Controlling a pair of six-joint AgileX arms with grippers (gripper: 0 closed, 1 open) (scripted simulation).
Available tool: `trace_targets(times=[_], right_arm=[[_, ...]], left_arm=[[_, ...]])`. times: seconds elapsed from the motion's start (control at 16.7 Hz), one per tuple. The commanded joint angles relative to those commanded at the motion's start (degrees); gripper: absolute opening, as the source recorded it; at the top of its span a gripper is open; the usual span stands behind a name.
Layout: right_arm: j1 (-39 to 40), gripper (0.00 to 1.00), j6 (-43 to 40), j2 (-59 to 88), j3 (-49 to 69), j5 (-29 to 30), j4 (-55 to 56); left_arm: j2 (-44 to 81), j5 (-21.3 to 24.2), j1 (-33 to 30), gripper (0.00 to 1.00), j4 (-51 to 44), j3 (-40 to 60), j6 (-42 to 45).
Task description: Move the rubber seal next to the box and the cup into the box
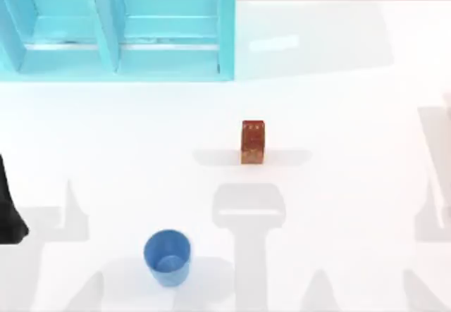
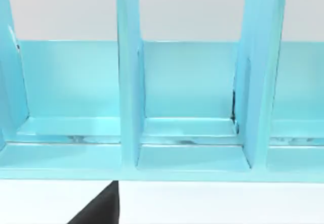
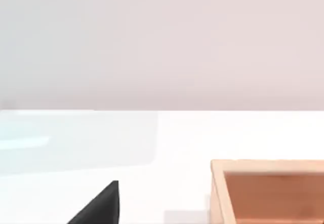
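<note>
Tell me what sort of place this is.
Probably a rendered tabletop test scene rather than a real room: a plain white table, a light blue divided rack at its far left, and a blue cup and a red-brown rubber seal standing apart.

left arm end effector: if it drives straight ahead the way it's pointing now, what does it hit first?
Probably the light blue divided rack: the left wrist view looks straight into its middle compartment, between two upright dividers. Bare white table lies before it. Depth is unclear.

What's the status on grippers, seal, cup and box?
Left arm parked at table's left edge. Red-brown mottled rubber seal upright mid-table, small blue plastic cup upright near front, both untouched. Orange-brown open box in right wrist view. Nothing between them.
</note>
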State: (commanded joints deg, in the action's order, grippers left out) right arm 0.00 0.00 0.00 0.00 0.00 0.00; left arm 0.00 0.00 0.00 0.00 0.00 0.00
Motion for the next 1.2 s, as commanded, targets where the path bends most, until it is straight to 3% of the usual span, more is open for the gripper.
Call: trace_targets(times=[0.3, 0.54, 1.2], right_arm=[[0.8, 1.0, 0.88, 2.63, 2.87, -0.3, -1.69], [3.59, 1.0, 3.97, 13.43, 13.7, -1.0, -8.67], [17.12, 1.0, 18.18, 72.35, 67.27, -1.64, -46.54]], left_arm=[[0.0, 0.0, 0.0, 1.0, 0.0, 0.0, 0.0], [0.0, 0.0, 0.0, 1.0, 0.0, 0.0, 0.0], [0.0, 0.0, 0.0, 1.0, 0.0, 0.0, 0.0]])
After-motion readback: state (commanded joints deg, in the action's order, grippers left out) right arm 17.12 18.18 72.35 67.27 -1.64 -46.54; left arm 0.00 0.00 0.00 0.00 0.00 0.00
